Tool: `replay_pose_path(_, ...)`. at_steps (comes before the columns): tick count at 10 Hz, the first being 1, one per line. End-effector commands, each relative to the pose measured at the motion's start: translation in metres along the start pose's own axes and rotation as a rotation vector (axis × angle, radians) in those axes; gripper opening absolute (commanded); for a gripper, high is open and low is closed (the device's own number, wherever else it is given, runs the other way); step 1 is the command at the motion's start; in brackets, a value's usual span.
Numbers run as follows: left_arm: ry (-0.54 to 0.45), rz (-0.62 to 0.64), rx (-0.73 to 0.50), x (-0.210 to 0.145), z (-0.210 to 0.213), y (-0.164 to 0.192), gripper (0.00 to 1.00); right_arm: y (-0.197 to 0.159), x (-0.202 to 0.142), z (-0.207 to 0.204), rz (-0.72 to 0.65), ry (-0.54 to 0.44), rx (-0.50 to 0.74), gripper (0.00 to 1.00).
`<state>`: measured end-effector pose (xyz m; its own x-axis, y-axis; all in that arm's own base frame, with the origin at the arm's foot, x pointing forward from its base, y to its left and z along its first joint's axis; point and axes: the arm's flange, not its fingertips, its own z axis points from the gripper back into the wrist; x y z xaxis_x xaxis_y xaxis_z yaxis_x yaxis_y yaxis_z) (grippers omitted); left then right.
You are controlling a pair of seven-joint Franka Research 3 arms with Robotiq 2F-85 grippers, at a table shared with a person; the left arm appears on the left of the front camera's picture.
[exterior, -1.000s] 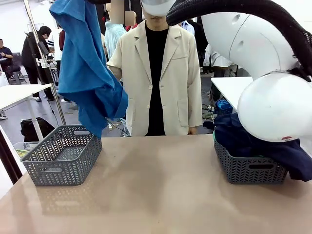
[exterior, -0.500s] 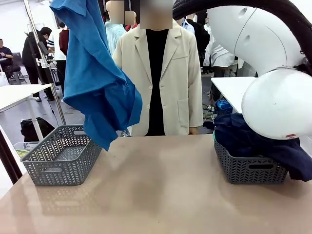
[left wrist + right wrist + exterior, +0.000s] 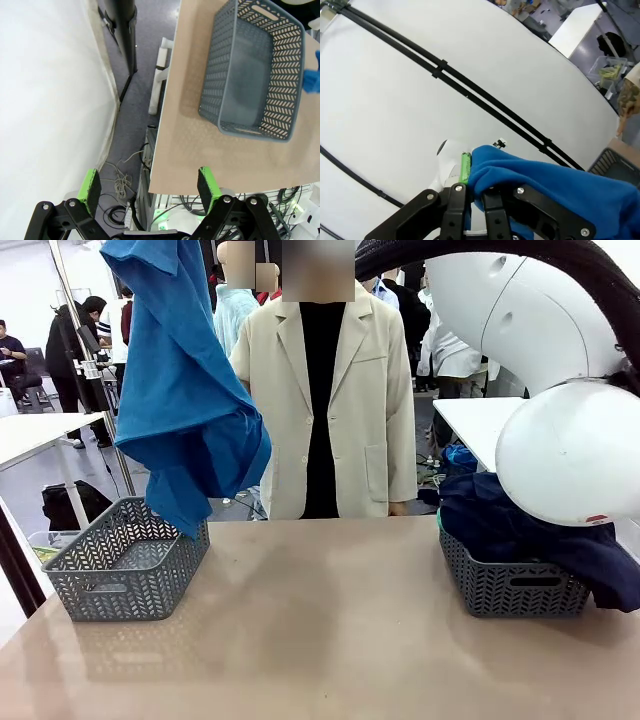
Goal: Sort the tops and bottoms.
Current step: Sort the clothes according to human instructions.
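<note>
Bright blue garment hangs high over the left basket; against half a second back its lower folds have swung from the table side of the basket toward its near rim, and the hem tip now dips just over the basket's right edge (a second ago it hung a little farther out and higher); judged: the carry is nearly centred, release into this basket looks close, though the cloth is probably not yet at rest.

Right gripper sits at the garment's top, far above the basket; jaws nearly together, pinching a fold of the blue cloth, one green pad showing beside it; all the cloth hangs below the pinch.

Left gripper is off the table edge beside the basket, jaws spread wide, holding nothing.

Dark navy garment lies heaped in the right basket, well apart across the table.
</note>
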<state>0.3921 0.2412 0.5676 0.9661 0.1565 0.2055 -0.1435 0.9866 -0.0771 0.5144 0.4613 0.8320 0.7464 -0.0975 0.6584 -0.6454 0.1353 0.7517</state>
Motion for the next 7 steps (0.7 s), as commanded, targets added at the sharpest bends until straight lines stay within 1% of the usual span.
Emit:
replay_pose_path(1,0.005,0.012,-0.004,0.002,0.003,0.0,1.0,0.002,0.049,-0.056,0.066,-0.045,0.106,0.0)
replay_pose_path(2,0.005,0.012,-0.004,0.002,0.003,0.0,1.0,0.003,0.067,-0.086,0.059,-0.028,0.173,0.0)
replay_pose_path(4,0.005,0.012,-0.004,0.002,0.003,0.0,1.0,-0.004,0.102,-0.144,0.047,-0.051,0.289,0.0)
replay_pose_path(5,0.005,0.012,-0.004,0.002,0.003,0.0,1.0,-0.015,0.117,-0.172,0.059,-0.063,0.312,0.0)
replay_pose_path(6,0.005,0.012,-0.004,0.002,0.003,0.0,1.0,-0.027,0.129,-0.199,0.055,-0.087,0.371,0.0)
replay_pose_path(7,0.005,0.012,-0.004,0.002,0.003,0.0,1.0,-0.04,0.139,-0.228,0.082,-0.102,0.437,0.0)
